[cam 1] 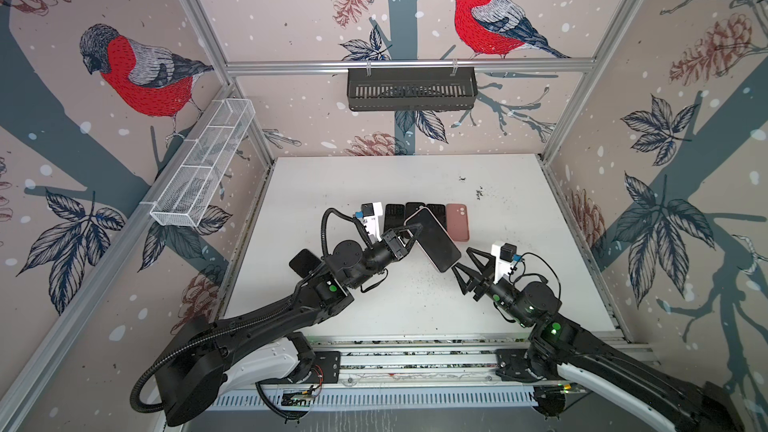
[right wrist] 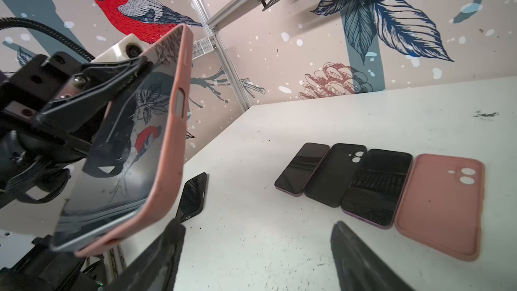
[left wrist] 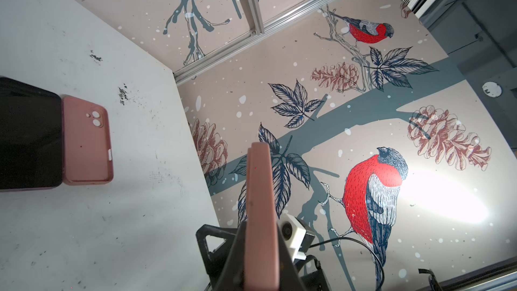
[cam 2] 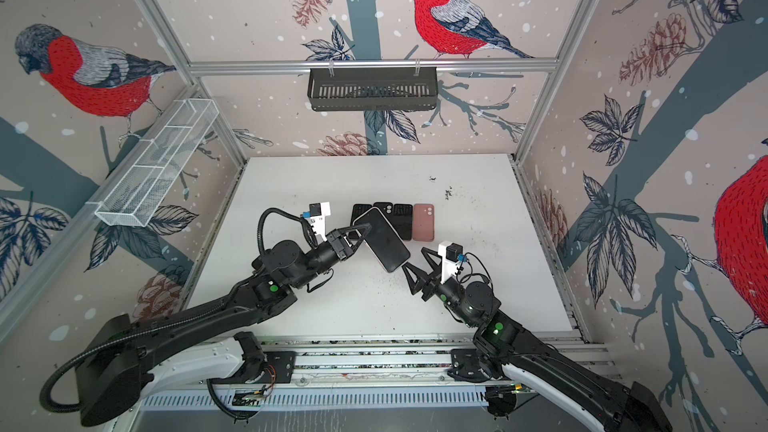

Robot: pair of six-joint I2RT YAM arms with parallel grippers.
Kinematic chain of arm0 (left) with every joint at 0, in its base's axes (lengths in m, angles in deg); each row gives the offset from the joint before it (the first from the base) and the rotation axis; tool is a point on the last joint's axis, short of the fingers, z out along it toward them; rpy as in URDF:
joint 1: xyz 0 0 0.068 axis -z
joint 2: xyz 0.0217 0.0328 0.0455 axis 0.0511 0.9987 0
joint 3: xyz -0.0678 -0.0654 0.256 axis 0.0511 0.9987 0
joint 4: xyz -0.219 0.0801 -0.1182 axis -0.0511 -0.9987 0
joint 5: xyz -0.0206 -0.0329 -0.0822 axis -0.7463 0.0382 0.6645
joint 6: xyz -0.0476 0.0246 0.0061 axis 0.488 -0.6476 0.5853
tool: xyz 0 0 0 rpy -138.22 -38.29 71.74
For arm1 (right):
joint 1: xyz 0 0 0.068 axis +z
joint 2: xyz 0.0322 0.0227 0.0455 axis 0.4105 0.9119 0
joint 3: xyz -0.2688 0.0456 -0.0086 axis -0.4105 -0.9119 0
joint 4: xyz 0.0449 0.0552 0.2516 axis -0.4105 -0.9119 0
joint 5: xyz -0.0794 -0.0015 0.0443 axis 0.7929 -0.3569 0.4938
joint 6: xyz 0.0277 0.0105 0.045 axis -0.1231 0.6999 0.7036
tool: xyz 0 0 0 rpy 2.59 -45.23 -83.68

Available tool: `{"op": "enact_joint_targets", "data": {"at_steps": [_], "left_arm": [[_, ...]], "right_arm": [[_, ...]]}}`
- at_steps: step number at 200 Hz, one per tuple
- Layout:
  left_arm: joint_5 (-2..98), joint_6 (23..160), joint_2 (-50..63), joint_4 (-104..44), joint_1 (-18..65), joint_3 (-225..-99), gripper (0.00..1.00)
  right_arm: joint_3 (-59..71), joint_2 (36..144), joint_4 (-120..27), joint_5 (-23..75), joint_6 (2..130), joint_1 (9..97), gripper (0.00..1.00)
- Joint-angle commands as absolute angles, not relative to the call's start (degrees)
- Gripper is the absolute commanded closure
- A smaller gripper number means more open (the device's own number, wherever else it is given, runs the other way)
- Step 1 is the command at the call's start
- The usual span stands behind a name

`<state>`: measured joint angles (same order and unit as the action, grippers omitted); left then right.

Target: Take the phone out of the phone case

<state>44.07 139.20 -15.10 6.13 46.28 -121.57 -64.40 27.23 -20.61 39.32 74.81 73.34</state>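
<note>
Was a robotics lab cell: aluminium frame (cam 1: pixel 409 63) boxed in with bird-print wall panels (cam 1: pixel 291 14), white table (cam 1: pixel 374 176), robot arms (cam 1: pixel 257 322) bolted onto a rail (cam 1: pixel 415 361) at its front edge.

Up over the middle of the table (cam 1: pixel 519 284): cased phone (cam 1: pixel 432 243), tilted, clamped in the left gripper (cam 1: pixel 415 229). Behind it on the table, row of phones and cases (cam 1: pixel 392 216), empty case (cam 1: pixel 457 222) at its right end. Right gripper (cam 1: pixel 462 260) just beside the cased phone's near end. Far left by the left arm, lone phone (cam 1: pixel 300 261)
</note>
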Motion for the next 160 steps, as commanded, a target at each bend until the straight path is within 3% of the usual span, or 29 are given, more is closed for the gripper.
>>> {"op": "enact_joint_targets", "data": {"at_steps": [1, 35, 120, 160], "left_arm": [[46.88, 135.80, -17.19, 2.83, 44.49, -122.03, 1.00], [51.54, 126.15, -19.11, -5.76, 41.69, -125.70, 1.00], [61.29, 99.90, -19.44, -26.68, 38.29, -139.53, 1.00], [66.32, 89.24, -17.11, -33.00, 37.67, -143.95, 1.00]], "right_arm": [[-64.29, 23.83, -25.69, 41.28, 76.45, 73.36, 0.08], [-61.59, 20.27, -31.98, 41.00, 75.67, 73.32, 0.00], [-52.84, 23.23, -39.04, 33.80, 68.22, 73.28, 0.01], [-53.90, 26.57, -33.18, 25.78, 65.92, 72.80, 0.02]]}}
